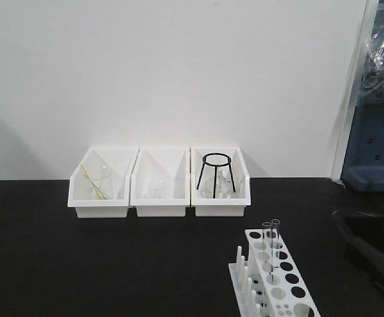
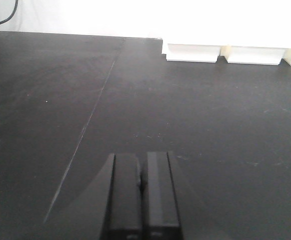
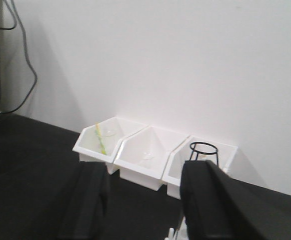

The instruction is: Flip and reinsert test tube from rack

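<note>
Two test tubes (image 1: 270, 246) stand upright at the far end of the rack (image 1: 279, 281) — thin, slick, breakable glass, best pinched gently just below the rim. Right end effector (image 3: 143, 202) gapes wide, empty; left end effector (image 2: 141, 192) is closed on nothing above the worktop (image 2: 195, 110).

Plainly a laboratory bench: a matte black worktop (image 1: 80, 264) set against a bare white wall (image 1: 179, 66), carrying a small white plastic test tube rack (image 1: 276, 284) with rows of round holes and upright pegs, two slim clear glass tubes (image 1: 271, 239) standing in it. Further back, three white plastic bins (image 1: 159, 183) side by side, holding clear glass vessels (image 1: 101, 179) and a black wire tripod stand (image 1: 216, 173). At the far right, blue equipment under clear plastic wrap (image 1: 380, 99).
</note>
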{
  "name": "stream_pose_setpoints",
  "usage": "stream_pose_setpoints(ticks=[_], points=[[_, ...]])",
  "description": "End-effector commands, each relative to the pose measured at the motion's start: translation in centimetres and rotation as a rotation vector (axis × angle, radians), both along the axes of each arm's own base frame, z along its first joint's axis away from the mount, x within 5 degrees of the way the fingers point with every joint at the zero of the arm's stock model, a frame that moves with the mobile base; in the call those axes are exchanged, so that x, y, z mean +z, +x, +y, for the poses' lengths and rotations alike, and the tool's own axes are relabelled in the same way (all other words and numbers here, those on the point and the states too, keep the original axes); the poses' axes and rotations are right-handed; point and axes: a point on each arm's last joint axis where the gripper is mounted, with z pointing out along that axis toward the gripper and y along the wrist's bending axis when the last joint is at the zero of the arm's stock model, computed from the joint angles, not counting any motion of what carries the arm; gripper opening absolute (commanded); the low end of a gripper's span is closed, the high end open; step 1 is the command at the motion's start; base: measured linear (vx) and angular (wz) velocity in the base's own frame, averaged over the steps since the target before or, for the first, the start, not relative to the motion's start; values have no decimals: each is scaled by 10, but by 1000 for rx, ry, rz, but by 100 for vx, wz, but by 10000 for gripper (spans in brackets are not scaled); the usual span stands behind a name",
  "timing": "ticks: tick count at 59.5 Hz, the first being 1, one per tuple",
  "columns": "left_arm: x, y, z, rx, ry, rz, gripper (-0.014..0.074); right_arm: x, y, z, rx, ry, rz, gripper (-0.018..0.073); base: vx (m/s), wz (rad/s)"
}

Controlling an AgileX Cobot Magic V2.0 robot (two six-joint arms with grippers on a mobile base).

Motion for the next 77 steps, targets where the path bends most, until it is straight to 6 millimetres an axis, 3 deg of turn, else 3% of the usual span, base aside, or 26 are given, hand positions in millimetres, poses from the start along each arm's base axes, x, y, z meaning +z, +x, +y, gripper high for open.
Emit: stream_pose_setpoints(ticks=[1, 9, 16, 24, 30, 38, 45, 54, 77], points=[[8, 1, -1, -11, 5, -99, -6, 13, 0, -9, -93, 116, -11, 299, 0, 0], [8, 1, -1, -11, 5, -99, -6, 17, -7, -26, -268, 193, -4, 137, 0, 0], [8, 1, -1, -11, 5, -99, -6, 13, -23, -37, -391, 69, 18, -17, 0, 0], [8, 1, -1, -11, 5, -99, -6, 9, -51, -40, -412, -147, -22, -12, 0, 0], [8, 1, -1, -11, 5, -99, -6, -8, -67, -41, -417, -207, -104, -12, 0, 0], [8, 1, -1, -11, 5, -99, -6, -49, -79, -42, -406, -83, -103, -12, 0, 0], [8, 1, -1, -11, 5, -99, -6, -97, -83, -42, -399, -32, -21, -12, 0, 0], [8, 1, -1, -11, 5, -99, -6, -135, -82, -45, -447, -16, 40, -12, 0, 0], [8, 1, -1, -11, 5, -99, -6, -140, -82, -48, -502, -27, 91, -12, 0, 0]])
